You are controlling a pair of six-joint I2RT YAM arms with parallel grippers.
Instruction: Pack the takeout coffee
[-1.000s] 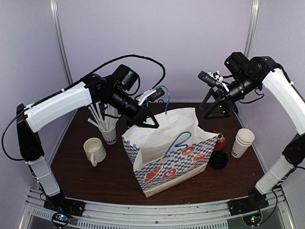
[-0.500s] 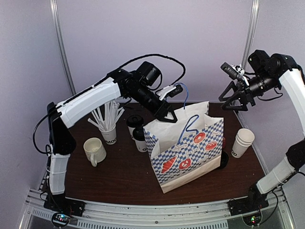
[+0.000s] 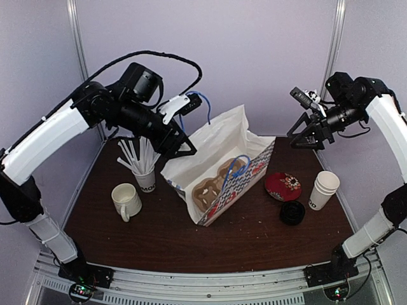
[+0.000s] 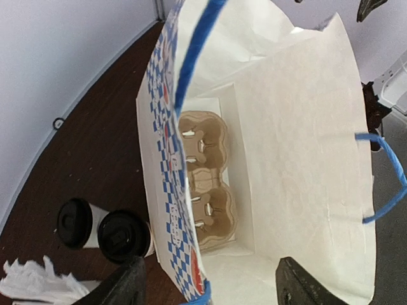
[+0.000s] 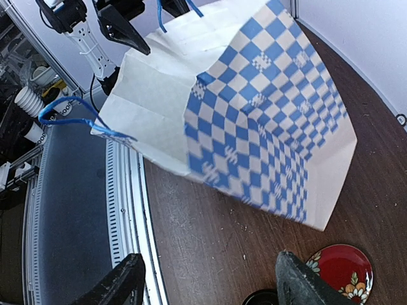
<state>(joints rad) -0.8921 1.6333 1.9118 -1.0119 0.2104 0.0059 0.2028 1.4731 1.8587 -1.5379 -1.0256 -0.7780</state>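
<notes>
Gaping, left hand and right hand hold nothing.

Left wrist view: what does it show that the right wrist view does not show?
Only the left wrist view: the inside of the paper bag, with a brown cup carrier on its bottom, two takeout coffee cups standing beside the bag, and white straws. Only the right wrist view: a red plate. Both: the bag, its blue handles, the brown table, and, at the lower edge, the open left fingers or right fingers.
</notes>
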